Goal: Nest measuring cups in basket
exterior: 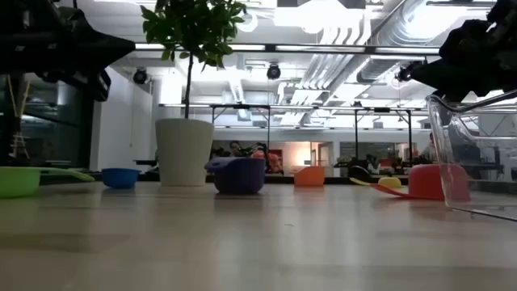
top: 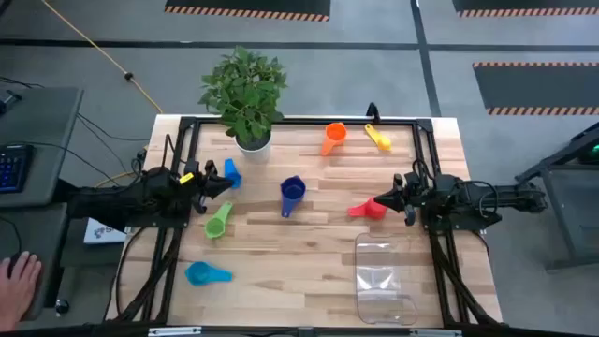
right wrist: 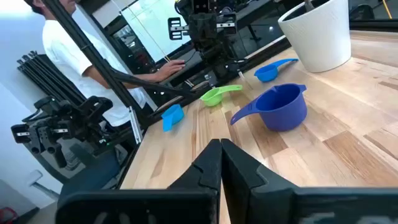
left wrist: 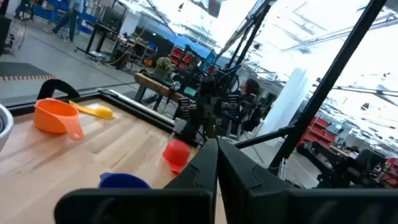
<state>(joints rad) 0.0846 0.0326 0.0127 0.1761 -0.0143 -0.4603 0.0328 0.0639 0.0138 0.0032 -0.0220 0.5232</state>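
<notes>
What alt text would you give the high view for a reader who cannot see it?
Seven measuring cups lie scattered on a wooden table, none yet inside the clear basket at the near right. The left gripper and right gripper hover shut at either side; a potted plant stands at the far edge.

The left gripper is pointing across the tabletop with its fingers pressed together. An orange cup is sitting near the far edge, and a yellow cup is lying just to the right of it. A red cup is resting further along, in front of the right arm. The rim of a dark blue cup is showing just beside the fingers.
</notes>
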